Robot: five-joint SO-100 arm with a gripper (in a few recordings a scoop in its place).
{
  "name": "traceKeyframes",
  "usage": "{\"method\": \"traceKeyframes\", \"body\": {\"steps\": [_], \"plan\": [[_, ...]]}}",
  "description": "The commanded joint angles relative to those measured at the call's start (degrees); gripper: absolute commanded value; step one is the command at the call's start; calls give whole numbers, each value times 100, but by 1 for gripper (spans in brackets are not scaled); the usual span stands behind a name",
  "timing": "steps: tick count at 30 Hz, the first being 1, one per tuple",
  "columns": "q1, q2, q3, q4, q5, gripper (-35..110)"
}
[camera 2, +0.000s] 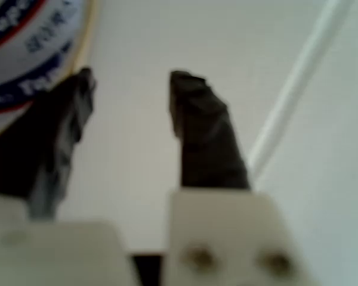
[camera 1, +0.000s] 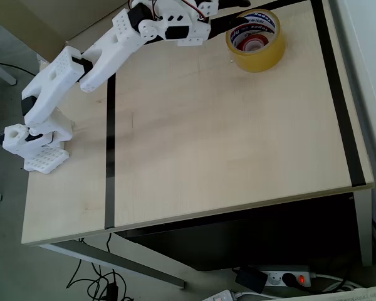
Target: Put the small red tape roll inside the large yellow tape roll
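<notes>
- Pale wooden table [camera 1: 225,144] in the overhead view, crossed by a black stripe [camera 1: 109,150] running top to bottom near its left side and a second black stripe [camera 1: 338,100] near its right edge.
- White arm [camera 1: 100,59] based at the table's left edge, folded upward from the base and then stretched rightward along the far edge, elbow bent, wrist section near the top of the picture.
- Gripper [camera 1: 241,22] with dark fingers, pointing right, reaching the left rim of the large yellow tape roll [camera 1: 255,41] at the top of the overhead view.
- Large yellow tape roll lying flat near the table's far right corner, just left of the right-hand stripe, white inner core printed in red and blue.
- Small red tape roll [camera 1: 254,42] seen as a red ring down in the hole of the yellow one, resting inside it.
- In the wrist view, gripper [camera 2: 131,83] with jaws spread apart and nothing between them, only bare pale surface in the gap.
- Left dark finger [camera 2: 59,137] in that view lying against the yellow roll's printed core [camera 2: 24,53], at its edge; right dark finger [camera 2: 203,131] clear of the roll.
- White rod-like line [camera 2: 298,77] slanting across the upper right of the wrist view, blurred.
- Power strip [camera 1: 288,277] with a lit red switch on the floor below the table's near edge, cables beside it.
</notes>
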State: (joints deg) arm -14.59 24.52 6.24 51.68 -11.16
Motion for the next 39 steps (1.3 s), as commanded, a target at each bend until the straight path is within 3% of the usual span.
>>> {"method": "traceKeyframes", "body": {"steps": [1,9,14,18,27,33,39], "plan": [[70,457,-809,738,53,3],[703,1143,-1670,3735,-281,0],[1239,2188,-1767,5203,378,0],[1740,3850,-290,5203,888,0],[2171,7110,3059,5080,984,0],[2259,10705,8508,2224,932,2],[2109,12542,11637,1063,976,1]]}}
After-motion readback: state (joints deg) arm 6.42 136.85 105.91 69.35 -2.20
